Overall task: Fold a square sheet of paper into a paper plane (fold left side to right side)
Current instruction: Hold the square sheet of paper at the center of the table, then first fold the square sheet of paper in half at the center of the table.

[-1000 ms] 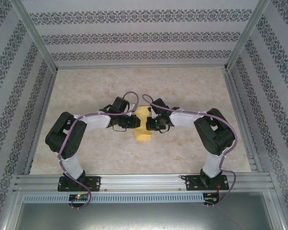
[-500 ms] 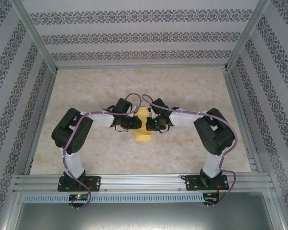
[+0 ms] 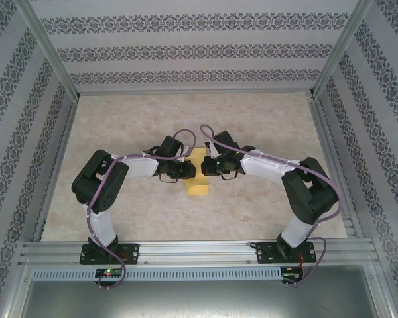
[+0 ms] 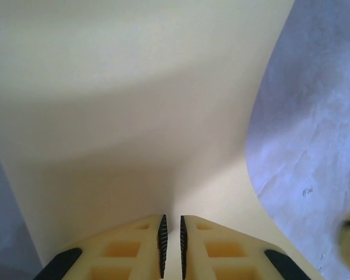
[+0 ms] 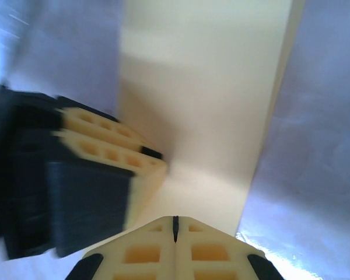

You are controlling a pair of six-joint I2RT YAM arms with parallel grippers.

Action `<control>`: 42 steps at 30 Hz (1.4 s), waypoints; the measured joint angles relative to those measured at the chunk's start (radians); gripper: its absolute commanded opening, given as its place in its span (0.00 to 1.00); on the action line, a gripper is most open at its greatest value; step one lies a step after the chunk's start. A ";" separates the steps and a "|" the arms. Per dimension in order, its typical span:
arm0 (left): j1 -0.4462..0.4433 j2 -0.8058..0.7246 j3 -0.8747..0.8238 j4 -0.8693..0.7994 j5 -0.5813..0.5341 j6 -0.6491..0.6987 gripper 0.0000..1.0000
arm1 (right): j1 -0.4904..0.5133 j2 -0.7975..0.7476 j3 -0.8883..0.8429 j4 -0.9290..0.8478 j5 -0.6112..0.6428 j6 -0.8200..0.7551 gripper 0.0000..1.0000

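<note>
Two claws meet on the square sheet of paper (image 3: pixel 199 187) mid counter (image 3: pixel 252 119), your left claw (image 3: pixel 184 171) at its 9 o'clock edge, right claw (image 3: pixel 207 165) closed at 3 o'clock; seemingly mid-fold, you next need edges aligned, then creased.

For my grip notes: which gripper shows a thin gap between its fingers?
The left gripper, over the yellow paper; the right gripper is closed completely.
</note>
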 measured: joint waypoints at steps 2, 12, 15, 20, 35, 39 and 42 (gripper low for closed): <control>0.000 0.000 0.000 0.000 0.000 0.000 0.19 | -0.016 -0.020 0.000 0.022 -0.019 0.000 0.04; -0.017 0.000 0.006 0.000 -0.023 0.004 0.19 | -0.036 0.111 0.053 0.092 -0.075 0.012 0.03; -0.021 0.000 0.007 0.000 -0.029 0.007 0.19 | -0.041 0.168 0.078 0.105 -0.082 0.023 0.03; -0.021 0.001 0.008 -0.001 -0.030 0.011 0.19 | -0.049 0.245 0.130 0.106 -0.085 0.023 0.02; -0.046 -0.045 -0.047 0.004 -0.045 0.045 0.19 | -0.055 0.310 0.203 0.014 -0.068 0.023 0.02; -0.061 -0.091 -0.105 0.015 -0.045 0.045 0.19 | -0.055 0.313 0.210 0.005 -0.071 0.023 0.02; -0.080 -0.127 -0.148 0.015 -0.043 0.045 0.19 | -0.055 0.314 0.211 0.002 -0.071 0.023 0.02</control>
